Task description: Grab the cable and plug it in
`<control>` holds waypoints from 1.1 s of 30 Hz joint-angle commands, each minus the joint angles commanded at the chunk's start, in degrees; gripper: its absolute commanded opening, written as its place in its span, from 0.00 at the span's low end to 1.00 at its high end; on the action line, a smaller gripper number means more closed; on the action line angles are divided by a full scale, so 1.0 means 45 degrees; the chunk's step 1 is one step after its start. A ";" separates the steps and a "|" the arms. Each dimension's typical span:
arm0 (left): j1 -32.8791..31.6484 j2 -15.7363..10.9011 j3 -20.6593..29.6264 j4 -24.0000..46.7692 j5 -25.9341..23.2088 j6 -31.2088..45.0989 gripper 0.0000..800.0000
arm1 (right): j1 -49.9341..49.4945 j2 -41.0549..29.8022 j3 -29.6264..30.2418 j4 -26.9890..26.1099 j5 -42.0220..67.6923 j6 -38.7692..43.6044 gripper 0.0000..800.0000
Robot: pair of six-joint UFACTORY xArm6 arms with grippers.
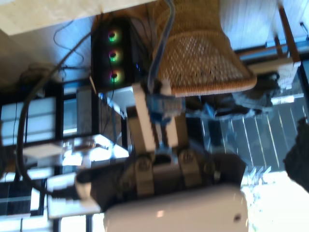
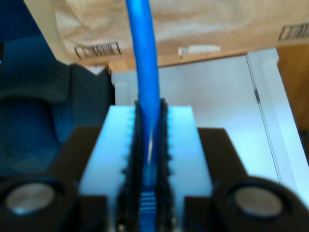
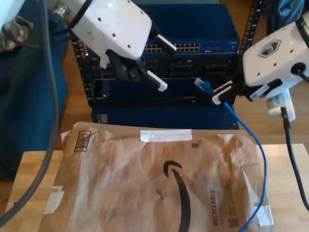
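Pincer [image 2: 148,159] of my second gripper clamps the blue cable [image 2: 143,72].

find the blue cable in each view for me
first wrist view: cable runs from the plug in my first gripper
second wrist view: cable clamped in my second gripper
exterior view: cable hangs from my first gripper at that view's right, over the envelope
shared landmark: envelope's barcode label

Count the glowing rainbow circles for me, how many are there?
3 glowing circles: one, another and the last sit in one row on the black computer tower beside the wicker chair; others may be hidden.
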 joint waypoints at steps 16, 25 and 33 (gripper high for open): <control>0.0918 0.0059 0.0020 -0.2032 0.0410 -0.0801 1.00 | 0.0000 -0.0840 -0.0195 0.0977 0.0274 -0.0176 0.00; 0.1094 0.0059 0.0000 -0.2794 0.1133 -0.0801 1.00 | 0.0000 -0.0840 -0.0195 0.0977 0.0274 -0.0176 0.00; 0.1094 0.0078 0.0098 -0.2755 0.1153 -0.0781 1.00 | 0.0000 -0.0840 -0.0293 0.0996 0.0254 -0.0176 0.00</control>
